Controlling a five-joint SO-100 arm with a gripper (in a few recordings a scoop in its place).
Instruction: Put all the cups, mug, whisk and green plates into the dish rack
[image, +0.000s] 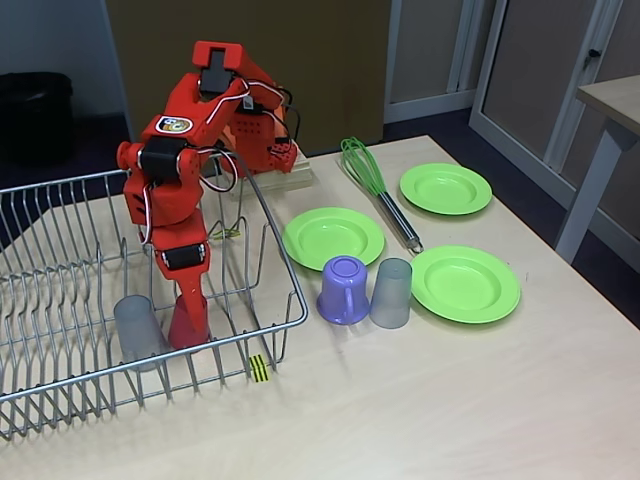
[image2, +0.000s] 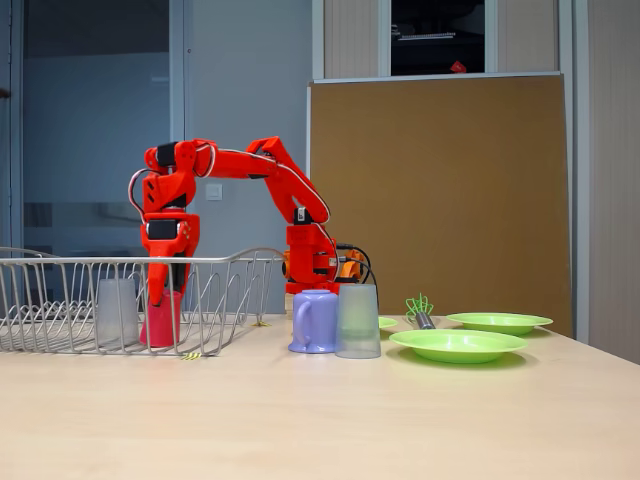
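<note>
Your gripper (image: 188, 325) is down inside the dish rack (image: 60, 300) at the left of the frame, fingers opening to release the red cup (image2: 160, 320) — a grey cup (image: 137, 330) stands just beside it. Mug (image: 344, 290), second grey cup (image: 391, 293), whisk (image: 375, 185) and three green plates (image: 466, 283) sit on the table (image: 450, 400), centre and right.

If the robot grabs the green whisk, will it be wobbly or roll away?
The whisk lies flat on the table between the green plates. Its slim metal handle looks round and smooth, so it may slip or roll a little if nudged. The green loops look thin and springy, so they would probably bend when squeezed. It seems light, though long, so it may tilt.
</note>
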